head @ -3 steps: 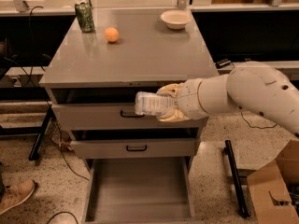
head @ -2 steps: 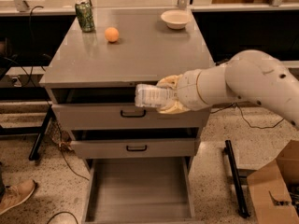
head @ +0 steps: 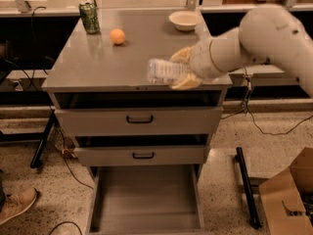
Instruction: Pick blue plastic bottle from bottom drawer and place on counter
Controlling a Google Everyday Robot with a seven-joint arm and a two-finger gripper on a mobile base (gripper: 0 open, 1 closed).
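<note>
Grey table (head: 98, 67) holds a green can (head: 89, 17), an orange (head: 117, 36) and a bowl (head: 184, 20); claw (head: 178, 69) pinches the blue plastic bottle (head: 161, 71) sideways over its front edge, bottom drawer (head: 146, 199) open.

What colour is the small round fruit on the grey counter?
Orange fruit, camera view. Gripper holds pale plastic bottle over the counter's front edge.
</note>
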